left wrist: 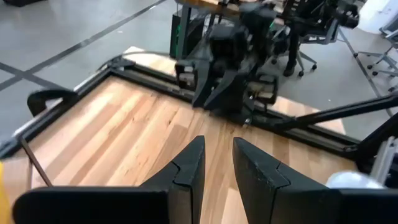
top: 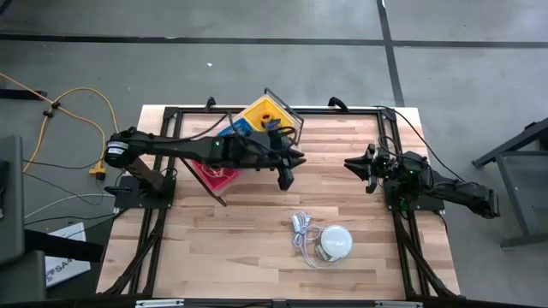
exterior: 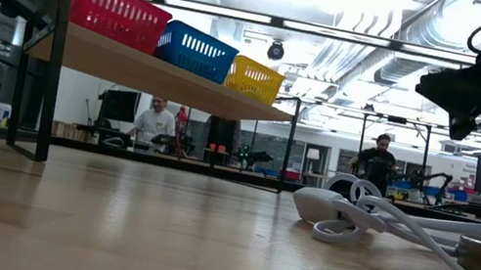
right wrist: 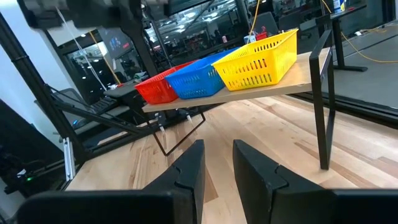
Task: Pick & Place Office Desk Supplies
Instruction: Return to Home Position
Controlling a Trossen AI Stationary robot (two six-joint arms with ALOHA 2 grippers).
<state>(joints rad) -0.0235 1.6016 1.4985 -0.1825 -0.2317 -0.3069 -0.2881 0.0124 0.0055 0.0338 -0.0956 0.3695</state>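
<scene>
The left tool (left wrist: 217,142) hangs above the counter (left wrist: 124,124), fingers a little apart, empty. The right tool (right wrist: 217,144) faces it, likewise parted and empty. Ahead of the right tool, the shelf (right wrist: 249,94) carries the red bin (right wrist: 158,90), blue bin (right wrist: 199,78) and yellow bin (right wrist: 261,56); the supplies inside are hidden.

Left pincer (left wrist: 217,143) ajar over wooden table (left wrist: 124,134)
</scene>
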